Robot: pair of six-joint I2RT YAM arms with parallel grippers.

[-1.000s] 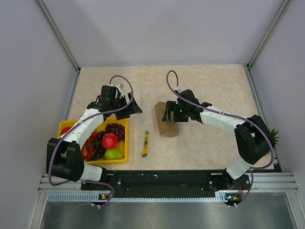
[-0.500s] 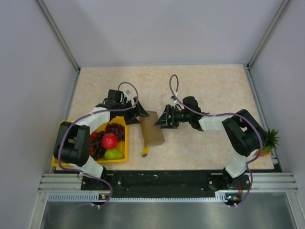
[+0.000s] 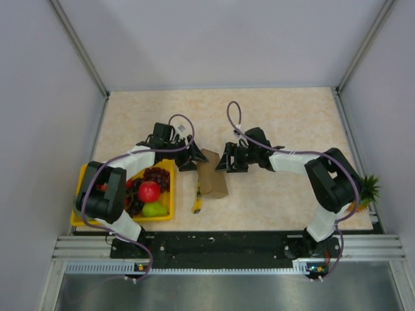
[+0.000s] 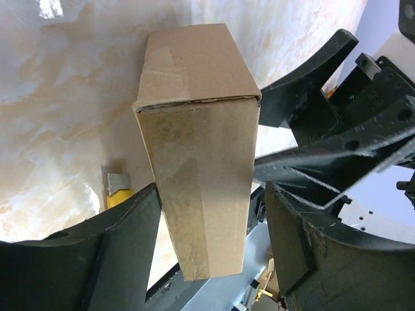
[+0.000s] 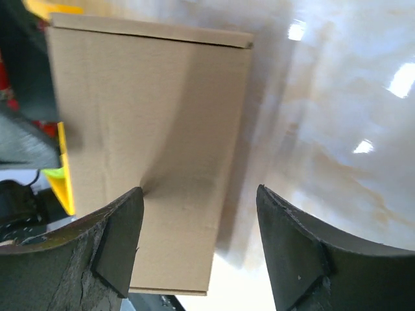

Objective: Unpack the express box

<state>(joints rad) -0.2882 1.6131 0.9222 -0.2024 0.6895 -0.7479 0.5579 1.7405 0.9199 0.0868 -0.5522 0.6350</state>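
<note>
Beige marbled tabletop (image 3: 292, 123), grey-walled, bears the express box (image 3: 213, 177) between left pincer (image 3: 194, 161) and right pincer (image 3: 225, 161), the right one closed on it.

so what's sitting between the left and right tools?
The express box: its far end lies between the left tool and the right tool, clearest in the top view.

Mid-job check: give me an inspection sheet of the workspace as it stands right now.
Surface: beige marbled table, glare spots.
Job's things: express box closed, taped, on the table between the two grippers.
Clutter: yellow fruit tray holding fruit at left; yellow utility knife by the box.
Grippers: left gripper open, fingers either side of the box; right gripper closed on it.
Cables: purple cables loop above both wrists, clear of the box.
Surroundings: grey panel walls; green spiky plant at right edge.
</note>
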